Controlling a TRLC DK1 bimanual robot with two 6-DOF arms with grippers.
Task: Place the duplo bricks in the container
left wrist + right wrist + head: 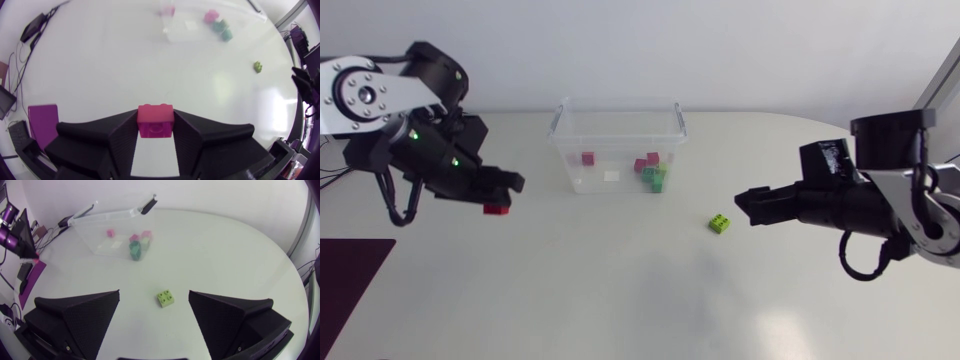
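**Red brick may fall short**

The left fingers (125, 137) are clenched on the red brick (156, 121) near their tips, at the frame's left. It could slip before the container (620, 108), upper centre. The right fingers (82, 317) stand released, with the green brick (720, 224) ahead of them on the desk (620, 300).

- Container (620, 150), upper centre of the head view: clear, glossy plastic with see-through walls.
- Table (620, 290): smooth white top with a faint sheen.
- Red duplo brick (156, 114): moulded plastic, smooth and slightly glossy.
- Green duplo brick (721, 223), right of centre: the same smooth moulded plastic.
- Left gripper (156, 122) and right gripper (154, 295): matt black fingers with no shine.
- Left arm link (365, 95), upper left: silver-grey, metal-looking, satin finish, with black joints.
- Dark purple mat (350, 280), lower left: flat and matt; material cannot be told.
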